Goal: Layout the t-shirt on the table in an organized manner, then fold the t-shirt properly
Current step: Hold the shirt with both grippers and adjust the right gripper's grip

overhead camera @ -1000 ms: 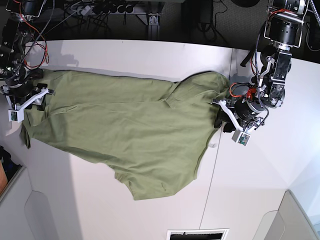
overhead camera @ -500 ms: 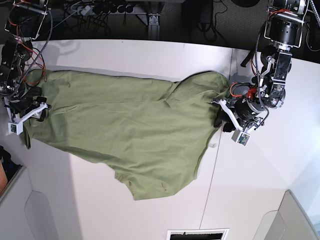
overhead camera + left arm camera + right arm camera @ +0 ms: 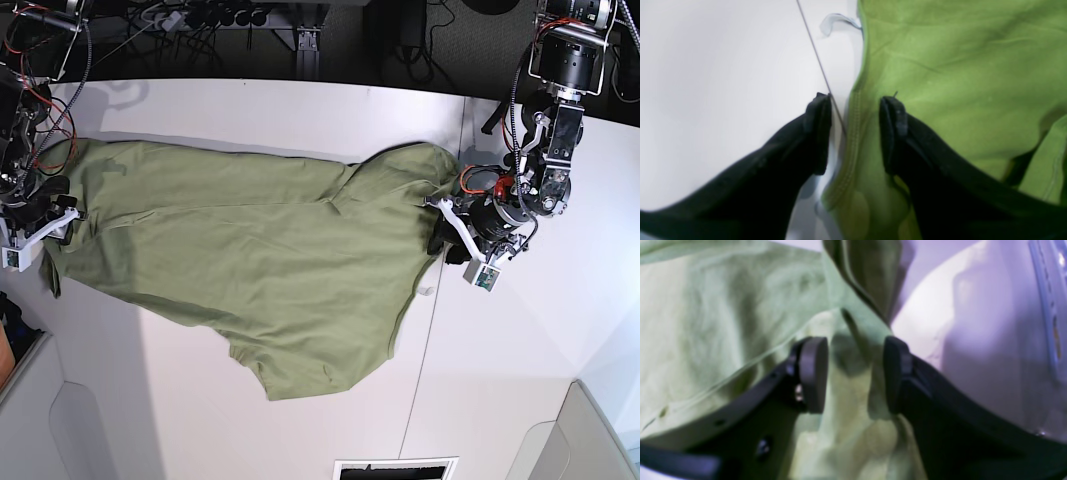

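The olive-green t-shirt (image 3: 260,260) lies spread across the white table (image 3: 300,110), wrinkled, with one end bunched at the right. My left gripper (image 3: 442,236) is at that right end. In the left wrist view it (image 3: 855,133) is open and straddles the stitched hem of the shirt (image 3: 957,66), one finger on bare table (image 3: 723,66). My right gripper (image 3: 50,226) is at the shirt's left edge. In the right wrist view it (image 3: 853,373) is open, with a raised fold of the shirt (image 3: 723,306) between its pads. A small white tag (image 3: 427,291) lies by the hem.
A thin dark seam (image 3: 425,360) runs across the table under the shirt's right end and shows in the left wrist view (image 3: 813,50). Cables and a power strip (image 3: 200,18) lie beyond the far edge. Grey panels (image 3: 40,420) and a vent slot (image 3: 395,468) border the near side.
My right gripper has moved left toward the table's edge, and the shirt's left edge has shifted left with it. My left gripper has not moved.
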You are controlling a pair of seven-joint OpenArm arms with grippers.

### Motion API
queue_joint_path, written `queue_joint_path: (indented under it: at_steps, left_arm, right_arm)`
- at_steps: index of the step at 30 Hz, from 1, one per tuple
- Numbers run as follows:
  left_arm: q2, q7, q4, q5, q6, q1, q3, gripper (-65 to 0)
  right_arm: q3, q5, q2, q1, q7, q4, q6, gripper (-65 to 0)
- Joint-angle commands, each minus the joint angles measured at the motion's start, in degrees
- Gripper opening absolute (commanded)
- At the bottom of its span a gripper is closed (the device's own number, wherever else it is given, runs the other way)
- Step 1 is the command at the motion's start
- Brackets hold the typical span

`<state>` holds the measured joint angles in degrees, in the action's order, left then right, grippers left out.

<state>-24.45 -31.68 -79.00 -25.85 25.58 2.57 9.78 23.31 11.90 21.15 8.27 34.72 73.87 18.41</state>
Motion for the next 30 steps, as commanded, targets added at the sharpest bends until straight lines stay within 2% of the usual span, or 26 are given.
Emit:
queue_joint_path:
  at_steps: [1,4,10,16,19,30]
  left_arm:
    - [-0.3,-2.3,-0.2,0.3,0.8,0.1,0.1,-37.8]
    - [-0.3,-1.6,-0.2,0.3,0.8,0.1,0.1,-37.8]
    - [-0.3,-1.6,-0.2,0.3,0.8,0.1,0.1,-37.8]
    - [-0.3,-1.6,-0.2,0.3,0.8,0.1,0.1,-37.8]
    - [-0.3,-1.6,-0.2,0.4,0.8,0.1,0.1,-37.8]
    - [-0.3,-1.6,-0.2,0.4,0.8,0.2,0.1,-37.8]
  right_arm:
    - [0.4,0.1,1.0,1.0,-1.1,0.7,0.4,-37.6]
    - [0.3,1.2,0.7,1.0,-1.1,-0.4,1.5,-37.6]
    - [0.2,1.9,0.7,1.0,-1.1,-4.5,1.5,-38.5]
    - [0.2,2.7,0.7,0.7,-1.1,-3.6,1.5,-54.9]
    - [0.2,2.7,0.7,0.7,-1.1,-2.0,1.5,-59.8]
    - [0.2,2.7,0.7,0.4,2.9,5.1,1.5,-60.6]
